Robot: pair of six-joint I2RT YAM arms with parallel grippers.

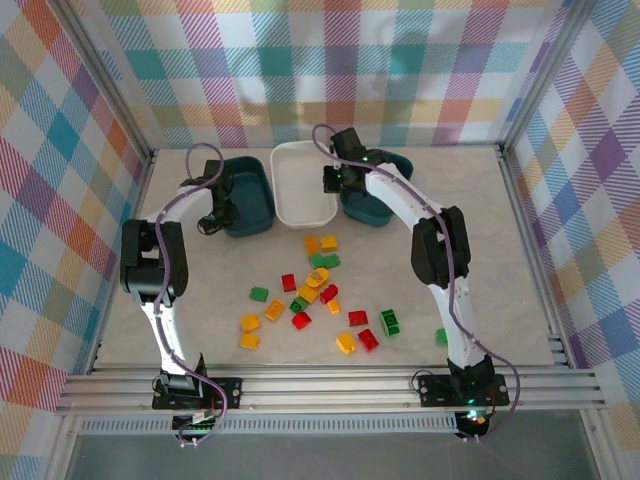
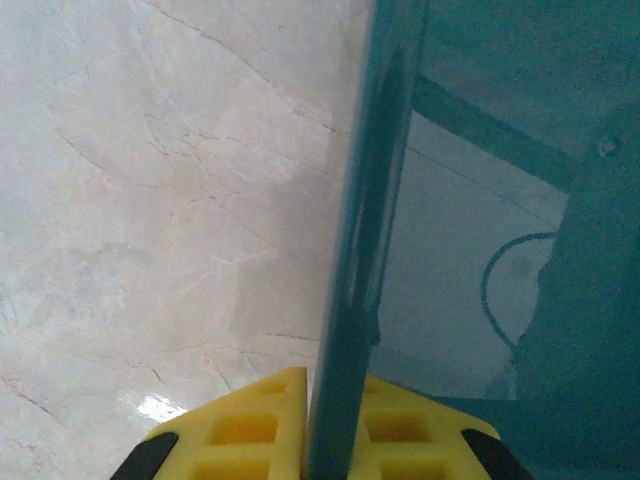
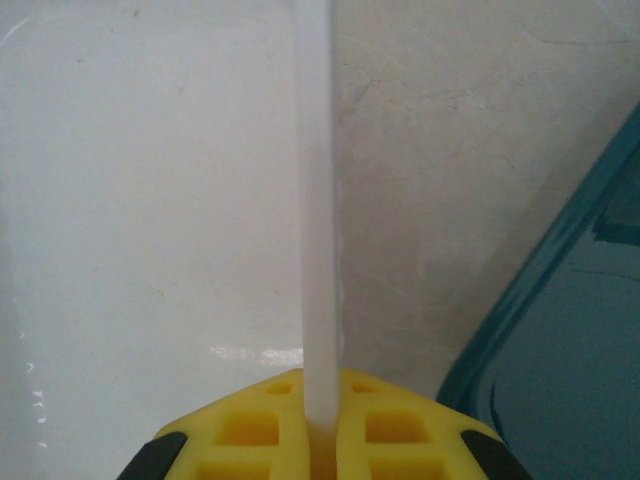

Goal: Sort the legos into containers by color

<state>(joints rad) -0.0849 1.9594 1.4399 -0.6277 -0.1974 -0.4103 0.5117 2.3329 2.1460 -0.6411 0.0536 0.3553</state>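
On the tabletop (image 1: 480, 250), a far row was formed by the left teal tub (image 1: 250, 195), white tub (image 1: 300, 190) and right teal tub (image 1: 385, 210). The first two were laid with long axes pointing away from the arms, their walls clamped by the left fingers (image 2: 303, 420) and right fingers (image 3: 296, 425) respectively. Legos (image 1: 310, 295) were scattered nearer.

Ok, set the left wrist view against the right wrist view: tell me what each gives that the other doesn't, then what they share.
Left wrist view: the left gripper is shut on the wall of the left teal tub, with that tub's inside to the right.

Right wrist view: the right gripper is shut on the wall of the white tub, with its inside to the left and a corner of the right teal tub at the right edge.

Shared: yellow fingers at the bottom edge pinching a tub wall seen edge-on, with the pale marbled table beside it.
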